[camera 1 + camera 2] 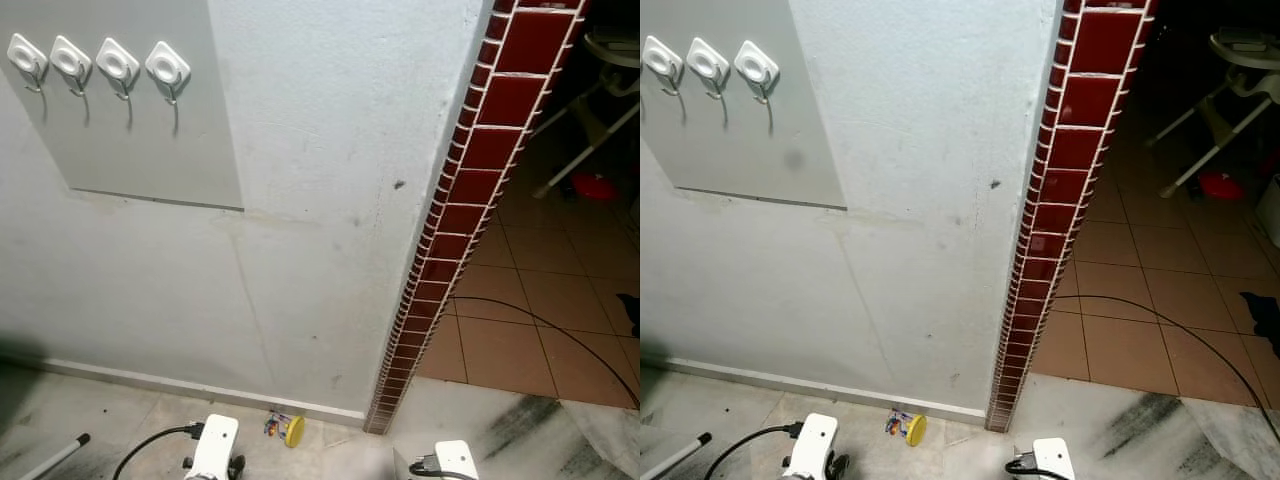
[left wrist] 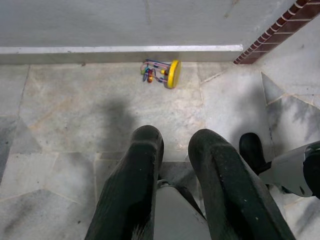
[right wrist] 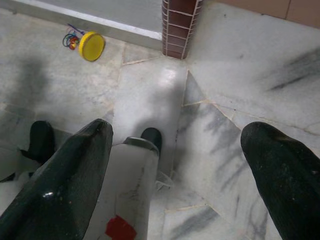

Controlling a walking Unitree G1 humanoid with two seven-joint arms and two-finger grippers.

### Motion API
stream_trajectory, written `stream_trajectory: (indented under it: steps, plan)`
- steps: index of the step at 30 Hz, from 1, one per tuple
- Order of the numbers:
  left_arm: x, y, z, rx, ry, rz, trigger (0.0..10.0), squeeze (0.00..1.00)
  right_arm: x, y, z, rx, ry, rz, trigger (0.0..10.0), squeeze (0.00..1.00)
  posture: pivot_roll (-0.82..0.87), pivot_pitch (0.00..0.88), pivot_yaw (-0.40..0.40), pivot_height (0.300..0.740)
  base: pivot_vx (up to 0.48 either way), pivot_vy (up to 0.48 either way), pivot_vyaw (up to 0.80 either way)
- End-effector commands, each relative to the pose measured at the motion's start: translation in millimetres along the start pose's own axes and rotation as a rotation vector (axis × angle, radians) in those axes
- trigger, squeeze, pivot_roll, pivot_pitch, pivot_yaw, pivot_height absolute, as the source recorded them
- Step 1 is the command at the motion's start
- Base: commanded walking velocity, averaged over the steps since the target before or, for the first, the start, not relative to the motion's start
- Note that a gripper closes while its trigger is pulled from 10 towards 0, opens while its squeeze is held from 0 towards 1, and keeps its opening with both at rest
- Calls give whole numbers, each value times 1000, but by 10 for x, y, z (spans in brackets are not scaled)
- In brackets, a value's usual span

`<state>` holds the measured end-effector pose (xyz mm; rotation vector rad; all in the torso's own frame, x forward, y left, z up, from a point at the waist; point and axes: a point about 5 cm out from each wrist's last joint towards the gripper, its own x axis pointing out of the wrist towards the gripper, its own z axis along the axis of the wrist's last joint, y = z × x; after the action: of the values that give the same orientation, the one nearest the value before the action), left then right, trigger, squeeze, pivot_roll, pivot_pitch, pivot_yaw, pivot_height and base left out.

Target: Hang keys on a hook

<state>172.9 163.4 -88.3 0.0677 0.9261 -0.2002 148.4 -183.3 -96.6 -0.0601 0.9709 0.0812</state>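
The keys (image 1: 286, 428) lie on the marble floor (image 1: 100, 420) at about 6 o'clock in the head views, right against the foot of the white wall (image 1: 330, 200). They are a small bunch of coloured wires with a round yellow tag, and nothing is touching them. Just beside them, toward 3 o'clock, stands the base of a dark red tiled edge (image 1: 470, 190) that ends the wall and runs up toward 1 o'clock.

The hooks (image 1: 98, 65) sit high on the wall at about 10 o'clock, four white square pads in a row, each with a small metal hook below it. They are fixed on a grey panel (image 1: 150, 130), well apart from the keys.

Both arms hang low. The left tool (image 2: 175, 145) points down at the floor, its two black fingers (image 2: 137, 170) close to each other with a narrow gap between them, pinching nothing. The keys lie on the floor ahead of its tips, near the skirting. The right tool (image 3: 200, 145) also points down at the marble, with its fingers (image 3: 75, 165) spread wide and empty. The keys lie well apart from it, by the base of the red tiles.

Beyond the red edge, toward 3 o'clock, is an orange tiled floor (image 1: 520, 300) with a black cable (image 1: 560, 340) across it.
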Motion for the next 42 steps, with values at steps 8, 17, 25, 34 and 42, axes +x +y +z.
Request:
stream_trajectory:
  steps: [8, 17, 25, 34, 42]
  plan:
    - [1, 19, -9, -42, 18, 10, 10000, 1000, 0, 5, -7, 1, 6, 1, 10000, 0, -53, 0, 8, 740, 0, 0, 0]
    - [8, -3, 25, -33, -1, -13, 10000, 447, -1, -3, -7, -6, 6, 3, 10000, 0, -53, 0, 7, 740, 0, 0, 0]
    - [8, -10, 59, -39, -34, -31, 10000, 0, -7, -15, 7, -7, -18, 12, 10000, 0, -52, 0, 5, 740, 0, 0, 0]
    - [1, 8, 83, -10, -62, -29, 10000, 0, -11, -22, -14, -69, -4, -3, 10000, 0, -47, 0, 11, 740, 0, 0, 0]
    - [0, 19, 98, -10, -72, -31, 10000, 0, -15, 11, -41, -100, 5, 19, 10000, 0, -47, 0, 14, 740, 0, 0, 300]
